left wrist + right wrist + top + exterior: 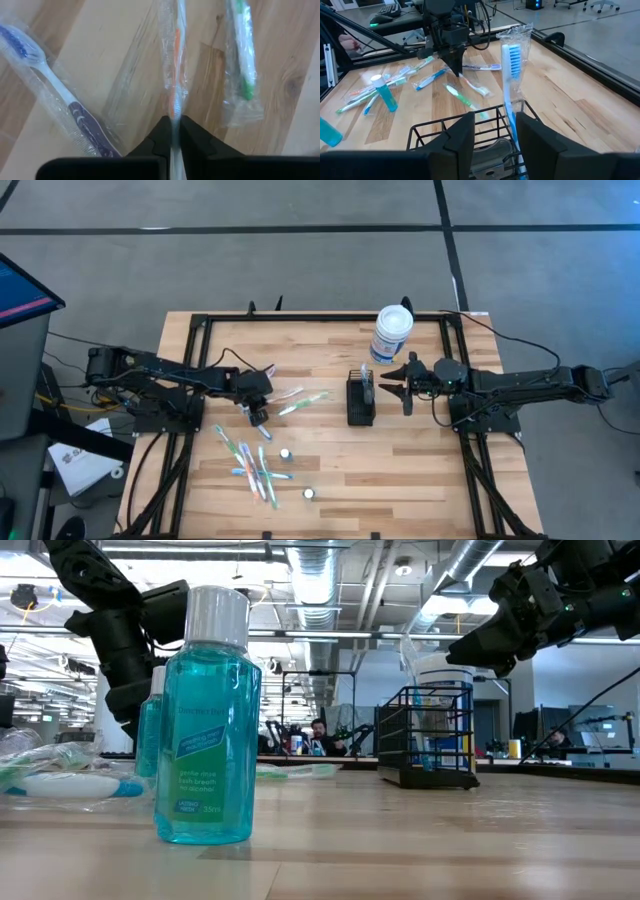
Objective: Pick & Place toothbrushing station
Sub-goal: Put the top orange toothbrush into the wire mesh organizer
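The toothbrushing station, a black wire caddy (pixel 360 408) (pixel 445 125), stands mid-table with a wrapped blue toothbrush (pixel 511 60) upright in it. My right gripper (pixel 392 388) (pixel 495 132) is open just to the caddy's right, its fingers level over the rim, with the blue brush standing close before one finger. My left gripper (pixel 258 416) (pixel 174 132) points down at the table left of the caddy, shut on a wrapped orange-handled toothbrush (pixel 173 60). A purple brush (pixel 75 112) and a green one (pixel 242 60) lie on either side of it. My left gripper pinches the wrapped orange toothbrush by one end of its handle (pixel 174 116) between its two fingers. The fingers come steeply from above and lie in line with the brush. The rest of the brush stretches away from the fingers along the tabletop.
A white canister (pixel 392 332) stands behind the caddy at the far edge. Several wrapped toothbrushes (pixel 250 460) and small mouthwash bottles (pixel 286 452) (pixel 205 720) lie at the near left. Black frame rails (pixel 190 380) run along the table's sides.
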{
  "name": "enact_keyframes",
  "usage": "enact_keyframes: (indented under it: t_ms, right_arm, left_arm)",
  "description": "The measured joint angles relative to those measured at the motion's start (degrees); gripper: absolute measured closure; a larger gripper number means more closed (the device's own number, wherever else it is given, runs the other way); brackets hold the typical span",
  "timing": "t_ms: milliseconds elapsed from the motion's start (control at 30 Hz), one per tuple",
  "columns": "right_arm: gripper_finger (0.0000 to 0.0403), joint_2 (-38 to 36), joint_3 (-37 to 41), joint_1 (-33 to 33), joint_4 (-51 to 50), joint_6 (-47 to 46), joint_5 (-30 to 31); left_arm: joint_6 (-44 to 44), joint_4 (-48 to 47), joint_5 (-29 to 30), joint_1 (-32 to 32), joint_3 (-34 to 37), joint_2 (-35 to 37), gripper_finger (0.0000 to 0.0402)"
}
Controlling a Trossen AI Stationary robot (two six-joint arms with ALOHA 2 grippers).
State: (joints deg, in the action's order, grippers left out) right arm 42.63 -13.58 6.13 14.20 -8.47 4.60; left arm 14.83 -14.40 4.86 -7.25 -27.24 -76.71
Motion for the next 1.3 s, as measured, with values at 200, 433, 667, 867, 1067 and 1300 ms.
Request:
enact_keyframes:
  t_ms: [200, 433, 667, 867, 1067, 1300]
  right_arm:
    - [0.0269, -0.02, 0.00, 0.00, 0.00, -0.11, 0.02]
    - [0.0271, 0.00, 0.00, 0.00, 0.00, -0.11, 0.02]
    - [0.0270, -0.02, 0.00, 0.00, 0.07, -0.13, 0.02]
    - [0.0269, 0.00, 0.00, 0.00, 1.32, -0.13, 0.00]
    - [0.0270, 0.13, 0.00, -0.15, 2.71, -0.15, 0.00]
    - [0.0268, 0.13, 0.00, -0.17, 6.19, -0.15, -0.25]
  left_arm:
    - [0.21, 0.25, 0.23, 0.00, 0.00, 0.00, 0.0392]
    - [0.57, 1.17, 1.90, 0.00, 0.04, 0.59, 0.0394]
    - [0.61, 4.07, 2.57, 0.00, 0.04, 5.08, 0.0394]
    - [0.20, 8.98, 2.67, 0.68, 0.04, 10.39, 0.0394]
    - [-1.38, 15.84, 2.63, 2.51, 0.02, 13.86, 0.0394]
    - [-3.91, 28.27, 2.21, 4.35, 0.01, 13.54, 0.0394]
